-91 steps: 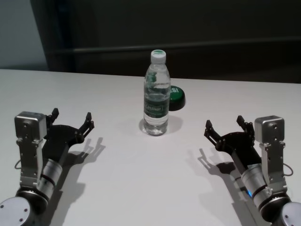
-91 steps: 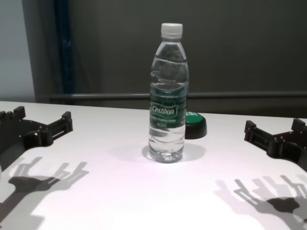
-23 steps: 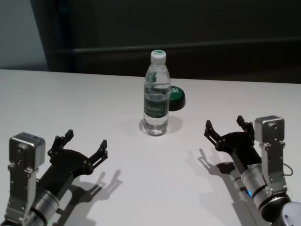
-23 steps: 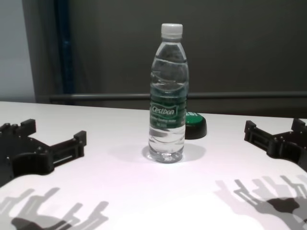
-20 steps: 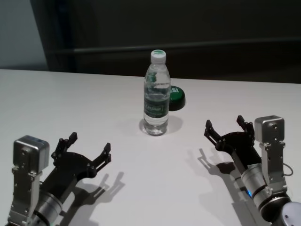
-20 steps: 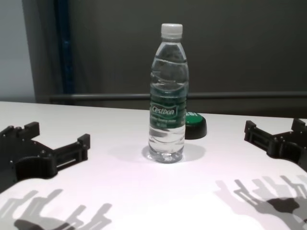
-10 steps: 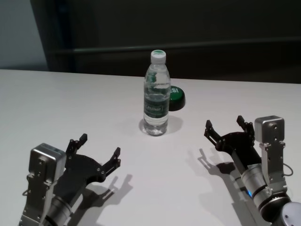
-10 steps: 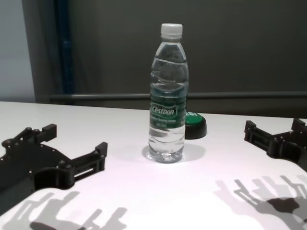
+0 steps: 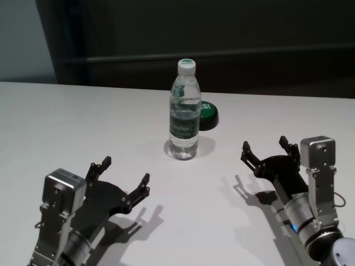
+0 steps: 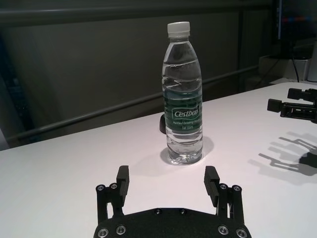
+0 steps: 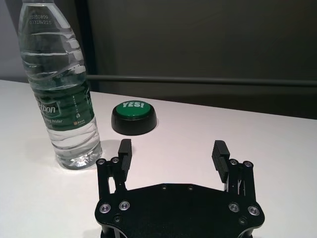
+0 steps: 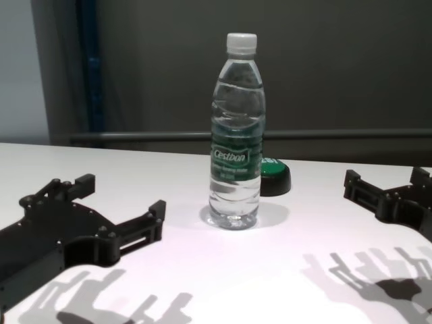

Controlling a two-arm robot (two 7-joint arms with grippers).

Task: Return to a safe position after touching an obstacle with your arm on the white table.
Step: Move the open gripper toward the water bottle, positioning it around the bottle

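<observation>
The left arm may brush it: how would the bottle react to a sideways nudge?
The bottle stands tall on a narrow base, so a push near its cap would likely tip it. It looks nearly full, so probably heavy enough to resist a light touch. On the smooth table a low push might slide it instead.

My left gripper (image 9: 125,180) hangs low at the near left, its two black fingers (image 10: 122,179) spread wide apart with nothing between them, pointing forward and inward off a silver wrist block and a forearm that runs back to my near left corner. My right gripper (image 9: 265,150) sits at the near right, likewise spread wide and holding nothing, its fingers (image 11: 218,152) aimed forward, with the silver wrist housing upright just behind and the forearm angling back toward my right shoulder.
</observation>
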